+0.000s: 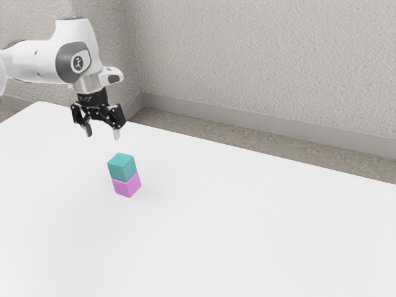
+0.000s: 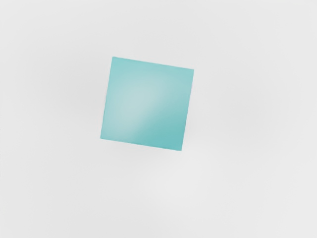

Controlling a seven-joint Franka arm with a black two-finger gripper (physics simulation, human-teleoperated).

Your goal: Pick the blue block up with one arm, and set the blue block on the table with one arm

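The black two-finger gripper (image 1: 102, 133) hangs at about nine o'clock from the exterior view's centre, its fingers parted and holding nothing. The teal-blue cube (image 1: 122, 167) sits at roughly five o'clock from it, below the fingertips, stacked on a magenta-pink cube (image 1: 127, 185). The likeliest trouble begins with the descent: if the hand comes down off-centre, a fingertip could land on the upper cube's top and shove it off its perch. If the fingers close out of square with its sides, they may catch corners and twist it. Going too deep could pinch or knock the magenta-pink cube as well, because the two are in contact; a sideways start to the lift could drag that lower cube along. Farther toward three o'clock, on the white tabletop (image 1: 266, 223), letting go too high could make the cube bounce or tip, and setting it down too near its neighbour could leave it leaning.

The teal-blue cube looks plain and sharp-edged, its top lighter than its sides in the exterior view. In the wrist view its top face is nearly square, turned slightly, with a pale sheen fading to deeper teal toward about five o'clock on that face.
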